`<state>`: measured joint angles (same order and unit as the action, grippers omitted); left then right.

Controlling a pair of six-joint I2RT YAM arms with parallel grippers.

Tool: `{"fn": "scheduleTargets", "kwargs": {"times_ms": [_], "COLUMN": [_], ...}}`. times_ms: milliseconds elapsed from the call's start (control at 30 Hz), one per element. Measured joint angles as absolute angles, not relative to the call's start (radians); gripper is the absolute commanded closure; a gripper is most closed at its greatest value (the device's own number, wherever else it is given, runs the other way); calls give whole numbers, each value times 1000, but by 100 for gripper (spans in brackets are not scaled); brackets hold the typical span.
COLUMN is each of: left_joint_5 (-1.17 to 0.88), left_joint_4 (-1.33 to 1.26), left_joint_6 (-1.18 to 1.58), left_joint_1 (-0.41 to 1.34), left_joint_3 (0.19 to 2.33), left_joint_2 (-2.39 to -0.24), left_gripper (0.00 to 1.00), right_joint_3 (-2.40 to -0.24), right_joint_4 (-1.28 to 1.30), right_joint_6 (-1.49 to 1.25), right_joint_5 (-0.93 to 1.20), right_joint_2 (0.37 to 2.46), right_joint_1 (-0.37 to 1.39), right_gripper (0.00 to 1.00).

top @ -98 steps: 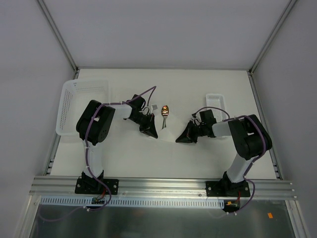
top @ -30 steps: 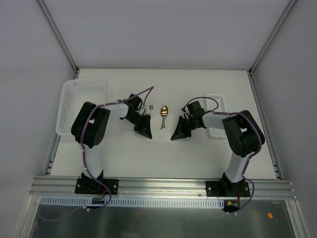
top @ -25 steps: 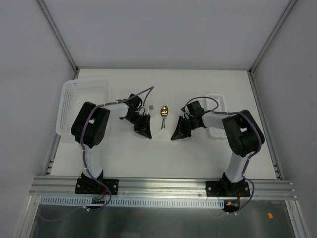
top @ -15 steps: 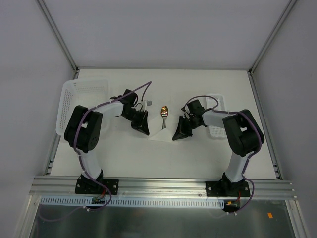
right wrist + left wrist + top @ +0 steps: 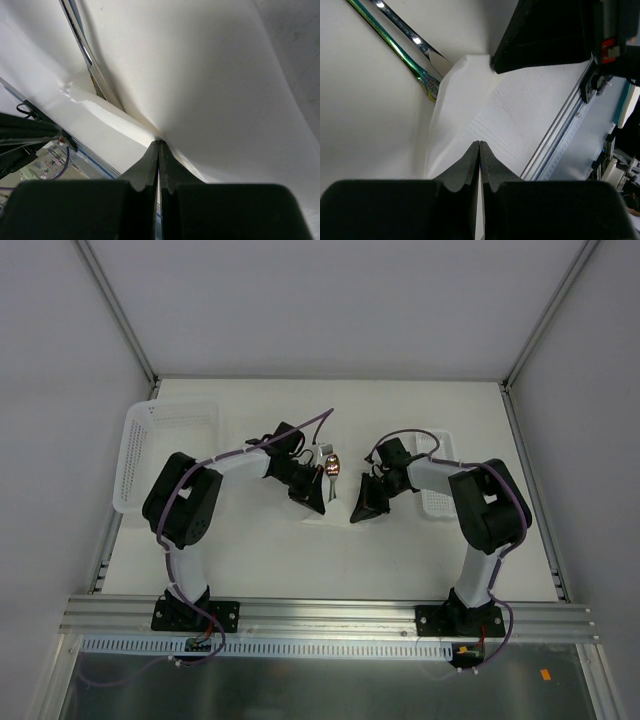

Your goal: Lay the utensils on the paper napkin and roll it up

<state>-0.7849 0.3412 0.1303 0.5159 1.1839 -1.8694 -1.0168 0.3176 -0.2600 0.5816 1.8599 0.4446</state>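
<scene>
Only the right gripper has jaws clenched on the lifted edge of the napkin in the middle of the counter, folded over the utensils (handle ends tucked underneath), so it seems best to carry the edge over, level, without tugging.

— From where does the top camera look?
— From above and behind the arms, down on the whole table, from quite far; the bases are at the bottom edge.
— And the wrist cameras?
— Each looks forward along its own pair, left fingers and right fingers, from very near the napkin.
— What do they share?
— All three show the napkin and the utensils.
</scene>
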Motion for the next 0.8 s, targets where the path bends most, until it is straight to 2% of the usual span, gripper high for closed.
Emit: {"fn": "scheduleTargets", "kwargs": {"times_ms": [200, 300, 333, 367, 600, 800], "left_joint_5": [-773, -756, -754, -755, -752, -763], "left_joint_4": [286, 268, 264, 262, 240, 237], "left_joint_6": [199, 226, 238, 249, 311, 354], "left_joint_1": [517, 516, 516, 516, 515, 503], "left_joint_3": [1183, 1183, 1182, 1182, 1179, 1179], "left_joint_2": [-1960, -1993, -2003, -2007, -2018, -2028], "left_gripper": [98, 99, 99, 100, 100, 100], "right_joint_3": [-1021, -1024, -1026, -1028, -1024, -939], "right_joint_4": [326, 333, 336, 341, 364, 365], "right_joint_6": [-255, -252, -252, -252, -273, -338], "right_joint_5": [579, 574, 571, 570, 506, 443], "right_joint_2": [1860, 1860, 1860, 1860, 1781, 1587], "right_joint_1": [445, 445, 445, 445, 443, 433], "right_gripper": [100, 96, 86, 82, 57, 52]}}
